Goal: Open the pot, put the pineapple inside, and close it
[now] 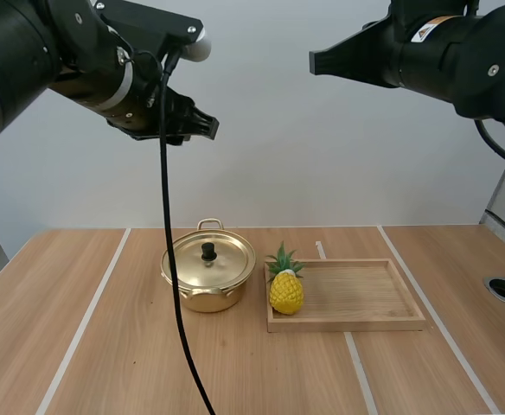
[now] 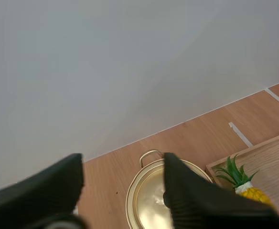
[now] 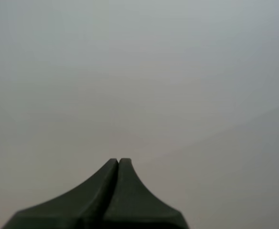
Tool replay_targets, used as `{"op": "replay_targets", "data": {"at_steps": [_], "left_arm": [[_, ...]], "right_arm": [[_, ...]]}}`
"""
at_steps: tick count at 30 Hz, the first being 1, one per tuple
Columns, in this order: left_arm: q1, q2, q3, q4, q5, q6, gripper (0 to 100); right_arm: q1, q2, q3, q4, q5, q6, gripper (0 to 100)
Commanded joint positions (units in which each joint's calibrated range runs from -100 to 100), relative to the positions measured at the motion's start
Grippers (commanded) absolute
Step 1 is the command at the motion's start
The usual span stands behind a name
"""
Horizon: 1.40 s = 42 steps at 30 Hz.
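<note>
On the bench, of pale wood grain crossed by thin white lines: a round pot of shiny gold-toned metal, closed. Wears a shallow domed lid with a small black knob at the centre, and shows thin looped handles at the rim. Stands just left of a shallow rectangular wooden tray with a low raised rim; touching it or not, cannot tell.

Inside the tray, at its left end: the pineapple, upright. Small, oval, yellow and bumpy-skinned, topped by a tuft of spiky green leaves. Sits beside the pot, not in it.

High above the bench, on the pot's side: the left gripper, matte black. Holds nothing. In the left wrist view, fingers well apart, ribbed inner faces turned toward each other, with the gold lid, one loop handle, the leafy crown and the tray's corner beyond them.

High at the right, well above the tray: the right gripper, also black, pointing leftward. Grips nothing. In the right wrist view, fingers pressed together into a single dark wedge with a hairline seam between, set against a plain grey wall.
</note>
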Motion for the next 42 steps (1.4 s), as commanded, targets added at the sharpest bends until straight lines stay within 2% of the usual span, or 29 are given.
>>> {"op": "replay_targets", "data": {"at_steps": [1, 6, 17, 27, 32, 42], "left_arm": [[-0.07, 1.03, -0.14, 0.09, 1.3, -0.81, 100], [-0.07, 4.58, -0.14, -0.09, 5.88, -0.9, 100], [-0.07, 15.9, -0.14, -2.63, 6.64, 1.34, 100], [-0.1, 24.06, 0.31, -4.06, 10.18, 2.16, 100], [-0.16, 26.72, 4.59, -4.74, 8.01, 2.9, 100], [-0.16, 28.98, 12.27, -8.85, -3.91, 6.45, 100]], "right_arm": [[0.03, -0.31, -0.13, -0.56, -0.52, -0.06, 0], [0.03, -0.31, -0.13, -0.56, -0.35, -0.06, 0], [0.03, -0.31, 0.0, -0.56, 4.87, -0.06, 0], [0.03, -0.1, -0.04, -0.56, 4.98, -0.06, 0], [0.03, 0.55, -0.04, -0.56, 6.54, -0.06, 0], [0.03, 1.23, -0.04, -0.56, 10.15, -0.06, 0]]}}
